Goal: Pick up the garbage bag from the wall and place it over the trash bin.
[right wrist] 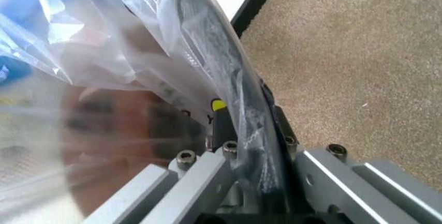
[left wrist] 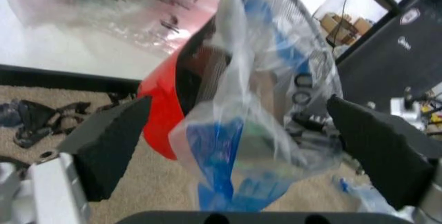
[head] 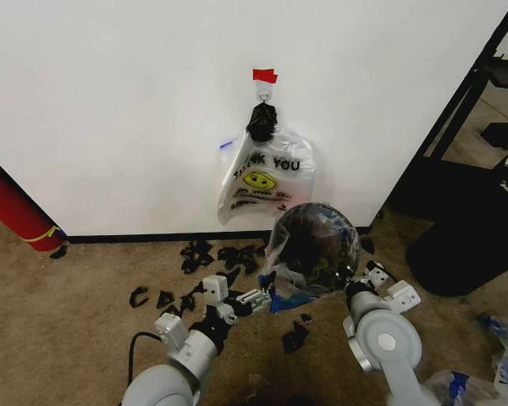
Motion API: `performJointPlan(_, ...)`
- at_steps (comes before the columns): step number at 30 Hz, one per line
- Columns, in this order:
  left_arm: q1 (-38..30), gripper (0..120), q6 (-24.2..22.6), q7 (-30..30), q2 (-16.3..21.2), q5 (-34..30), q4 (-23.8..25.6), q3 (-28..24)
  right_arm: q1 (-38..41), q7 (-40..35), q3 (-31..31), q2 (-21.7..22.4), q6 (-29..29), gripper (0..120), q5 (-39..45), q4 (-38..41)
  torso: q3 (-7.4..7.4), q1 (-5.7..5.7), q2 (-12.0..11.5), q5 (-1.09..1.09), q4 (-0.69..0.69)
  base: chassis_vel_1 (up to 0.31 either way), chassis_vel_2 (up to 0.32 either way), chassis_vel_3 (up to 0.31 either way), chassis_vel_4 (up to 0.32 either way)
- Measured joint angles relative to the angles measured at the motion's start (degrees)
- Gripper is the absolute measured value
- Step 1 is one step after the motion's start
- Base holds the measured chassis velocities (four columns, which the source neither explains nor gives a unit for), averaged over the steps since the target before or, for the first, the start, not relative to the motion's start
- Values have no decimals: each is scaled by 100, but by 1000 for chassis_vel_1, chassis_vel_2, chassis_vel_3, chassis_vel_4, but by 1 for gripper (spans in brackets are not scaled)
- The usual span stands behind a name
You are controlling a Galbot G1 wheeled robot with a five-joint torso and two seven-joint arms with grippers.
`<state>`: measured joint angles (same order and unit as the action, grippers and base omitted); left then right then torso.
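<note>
Right gripper point(right wrist: 255, 182) clamps the small round black trash bin's point(head: 309, 241) rim through the crinkly translucent blue-patched garbage bag point(left wrist: 262, 131); left gripper point(left wrist: 241, 151) gapes beside it

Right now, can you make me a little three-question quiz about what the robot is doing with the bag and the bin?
1. True or false: the garbage bag already drapes over the trash bin.
2. What does the right gripper pinch? A) the bin's rim with the bag, B) the red tape, C) carpet.
3. How do the left gripper fingers stand around the bag's blue patch?

Key: 1 true. 2 A. 3 spread open either side of it, not gripping it.
</note>
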<state>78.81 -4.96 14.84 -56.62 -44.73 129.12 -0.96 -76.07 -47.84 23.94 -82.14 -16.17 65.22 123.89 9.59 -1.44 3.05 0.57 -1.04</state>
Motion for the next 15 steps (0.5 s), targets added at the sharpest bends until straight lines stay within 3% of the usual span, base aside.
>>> performJointPlan(10,-102,68,10,-34,-141,162,-255,-102,-71,25,-16,-27,-3,0,-29,57,0,0,0,0,0,0,0,0,0)
performJointPlan(15,-103,47,25,-16,-117,166,-313,-97,-93,46,-55,-74,-7,0,-69,81,0,0,0,1,1,0,0,0,0)
